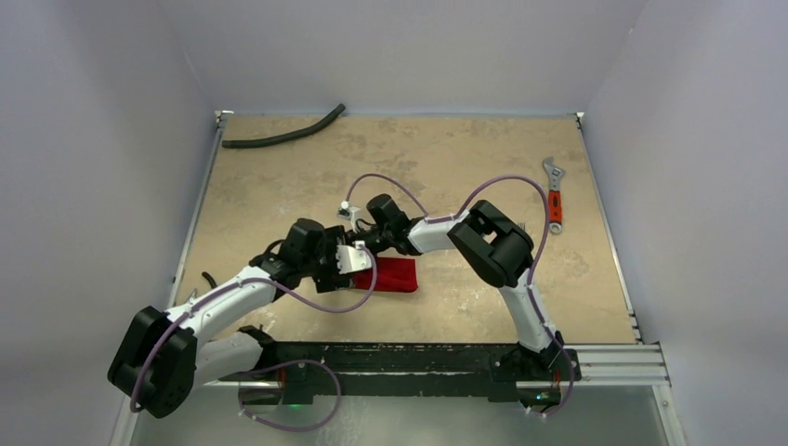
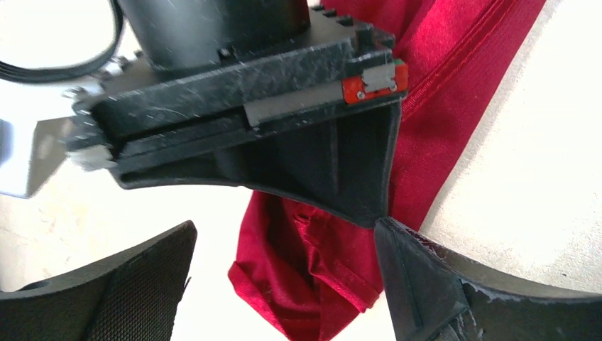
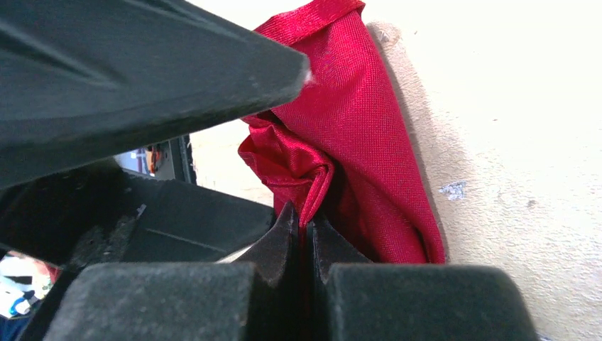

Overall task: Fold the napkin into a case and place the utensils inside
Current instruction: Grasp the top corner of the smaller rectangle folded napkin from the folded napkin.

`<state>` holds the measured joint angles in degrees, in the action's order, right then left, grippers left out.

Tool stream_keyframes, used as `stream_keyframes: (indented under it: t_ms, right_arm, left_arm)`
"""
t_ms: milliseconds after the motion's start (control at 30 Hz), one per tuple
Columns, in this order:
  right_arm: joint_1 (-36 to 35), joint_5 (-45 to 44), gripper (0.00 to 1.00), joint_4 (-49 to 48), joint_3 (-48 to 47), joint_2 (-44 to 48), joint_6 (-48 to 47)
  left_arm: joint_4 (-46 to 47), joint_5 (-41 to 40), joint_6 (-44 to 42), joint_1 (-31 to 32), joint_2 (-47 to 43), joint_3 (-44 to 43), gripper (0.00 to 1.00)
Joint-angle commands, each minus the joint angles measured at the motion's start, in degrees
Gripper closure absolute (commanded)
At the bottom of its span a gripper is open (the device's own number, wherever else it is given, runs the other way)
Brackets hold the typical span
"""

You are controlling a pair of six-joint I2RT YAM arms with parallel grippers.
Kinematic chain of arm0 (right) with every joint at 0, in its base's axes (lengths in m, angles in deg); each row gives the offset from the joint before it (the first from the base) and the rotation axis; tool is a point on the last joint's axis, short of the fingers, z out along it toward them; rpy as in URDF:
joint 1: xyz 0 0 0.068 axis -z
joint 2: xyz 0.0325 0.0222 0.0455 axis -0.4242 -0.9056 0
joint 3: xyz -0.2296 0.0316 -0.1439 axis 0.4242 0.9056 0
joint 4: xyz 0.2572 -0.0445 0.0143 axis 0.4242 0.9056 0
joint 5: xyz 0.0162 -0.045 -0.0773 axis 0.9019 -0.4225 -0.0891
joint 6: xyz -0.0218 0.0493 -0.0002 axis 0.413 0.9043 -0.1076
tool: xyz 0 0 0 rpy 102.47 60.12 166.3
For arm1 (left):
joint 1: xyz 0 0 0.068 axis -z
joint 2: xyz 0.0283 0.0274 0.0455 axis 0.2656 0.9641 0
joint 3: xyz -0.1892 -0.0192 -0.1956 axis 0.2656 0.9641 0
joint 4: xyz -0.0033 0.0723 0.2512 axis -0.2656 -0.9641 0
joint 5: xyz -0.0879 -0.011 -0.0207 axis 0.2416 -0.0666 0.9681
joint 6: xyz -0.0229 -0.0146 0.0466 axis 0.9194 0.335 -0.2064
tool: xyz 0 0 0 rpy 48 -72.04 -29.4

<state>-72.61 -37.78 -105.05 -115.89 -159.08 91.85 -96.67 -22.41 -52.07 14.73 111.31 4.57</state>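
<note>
The red napkin (image 1: 395, 276) lies bunched into a narrow folded shape on the tan table, just right of both grippers. My right gripper (image 1: 369, 247) is shut on a pinched fold of the napkin (image 3: 355, 142), with the cloth coming up from between its fingertips (image 3: 287, 231). My left gripper (image 1: 356, 266) is open, and the napkin's crumpled end (image 2: 305, 284) hangs between its two fingers (image 2: 419, 277) without being clamped. The right gripper's black body (image 2: 248, 106) crosses the top of the left wrist view. The utensils are mostly hidden under my right arm.
A black curved hose (image 1: 279, 136) lies at the far left of the table. An orange-handled wrench (image 1: 555, 197) lies at the far right. Grey walls enclose the table, and a black rail (image 1: 418, 358) runs along its near edge.
</note>
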Motion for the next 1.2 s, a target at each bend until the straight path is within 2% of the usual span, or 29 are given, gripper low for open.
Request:
stream_keyframes:
  t_ms: [0,167,300,400,500,567,700,867,1167]
  right_arm:
    - [0.23,-4.63,1.00,3.79,2.78,-2.09,-1.42]
    - [0.27,-4.32,1.00,3.23,3.18,-1.91,-1.24]
    - [0.30,-4.15,1.00,2.97,3.36,-1.83,-1.22]
    - [0.23,-4.04,1.00,2.88,3.45,-1.81,-1.29]
    - [0.29,-3.79,1.00,2.69,3.54,-1.82,-1.23]
    - [0.29,-3.67,1.00,2.52,3.54,-1.82,-1.23]
    - [0.31,-3.57,1.00,2.21,3.71,-1.76,-1.16]
    - [0.29,-3.49,1.00,1.78,3.98,-1.54,-1.09]
    - [0.26,-3.57,1.00,1.02,4.24,-1.08,-0.93]
  left_arm:
    - [4.92,-3.40,1.83,0.08,1.69,2.33,0.05]
    - [9.56,-6.41,2.87,0.10,3.51,3.50,0.03]
    - [11.63,-7.69,3.77,0.01,3.74,4.54,0.09]
    - [10.41,-6.82,4.50,-0.81,3.34,4.13,0.19]
    - [7.00,-3.17,5.05,-2.74,3.16,2.01,0.36]
    - [5.44,-1.94,5.89,-3.16,2.98,0.80,0.40]
    - [4.32,-1.59,6.69,-3.47,2.06,-0.62,0.38]
    - [4.28,-1.84,7.48,-4.02,1.34,-1.52,0.31]
    - [8.97,-2.58,8.59,-4.01,4.17,-0.78,0.30]
